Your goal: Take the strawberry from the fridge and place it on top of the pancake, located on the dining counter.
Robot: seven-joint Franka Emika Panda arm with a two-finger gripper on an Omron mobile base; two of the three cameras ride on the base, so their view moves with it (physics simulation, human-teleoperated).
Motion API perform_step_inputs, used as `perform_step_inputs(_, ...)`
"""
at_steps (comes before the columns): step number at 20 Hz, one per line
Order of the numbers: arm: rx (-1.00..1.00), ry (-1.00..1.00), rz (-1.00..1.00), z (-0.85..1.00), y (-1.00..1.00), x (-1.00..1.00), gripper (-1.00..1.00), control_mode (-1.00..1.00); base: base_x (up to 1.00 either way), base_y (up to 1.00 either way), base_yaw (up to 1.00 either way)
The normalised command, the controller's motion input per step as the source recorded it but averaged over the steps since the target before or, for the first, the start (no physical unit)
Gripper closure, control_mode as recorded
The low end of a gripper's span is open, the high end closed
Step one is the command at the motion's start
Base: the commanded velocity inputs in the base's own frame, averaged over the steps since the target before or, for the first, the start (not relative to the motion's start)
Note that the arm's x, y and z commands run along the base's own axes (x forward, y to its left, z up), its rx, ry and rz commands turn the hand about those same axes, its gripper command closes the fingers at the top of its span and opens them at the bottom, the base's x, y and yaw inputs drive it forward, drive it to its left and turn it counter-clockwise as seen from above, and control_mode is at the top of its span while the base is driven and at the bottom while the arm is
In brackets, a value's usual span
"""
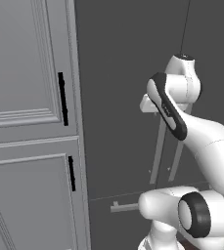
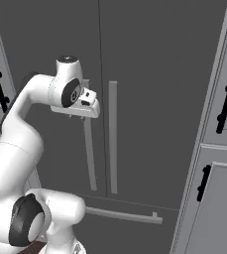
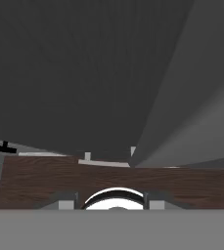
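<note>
In front of the tall dark grey fridge (image 1: 128, 73), the white arm reached forward with its hand (image 2: 84, 115) raised against the left of the two long grey bar handles (image 2: 89, 154) on the upper doors. In the right base view the hand sat right at the top of that left handle, overlapping it, with the second handle (image 2: 113, 136) just beside it to the right; the fingers themselves were hidden behind the wrist, so whether they actually clasped the bar could not be told, though the hand stood nearly closed. The fridge doors were closed, a thin seam running down between them, and a horizontal bar handle (image 2: 125, 215) crossed the bottom drawer below. Panelled grey cabinets (image 1: 28, 122) with short black handles (image 1: 62, 99) flanked the fridge on both sides. The hand view looked down the dark door face toward a brown wooden floor (image 3: 113, 180). The strawberry lay hidden behind the closed fridge doors.
</note>
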Motion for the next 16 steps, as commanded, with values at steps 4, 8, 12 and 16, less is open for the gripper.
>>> perform_step_inputs(4,0.01,0.01,0.0,0.0,0.0,-0.01,-1.0,1.0,0.0,0.0,0.0)
perform_step_inputs(8,0.0,0.0,0.0,0.0,0.0,0.0,-1.0,1.0,-0.25,0.0,0.0)
perform_step_inputs(12,0.0,0.0,0.0,0.0,0.0,0.0,-1.0,1.0,-0.54,0.0,0.0)
perform_step_inputs(16,0.0,0.0,0.0,0.0,0.0,0.0,-1.0,1.0,-0.64,-0.03,0.0)
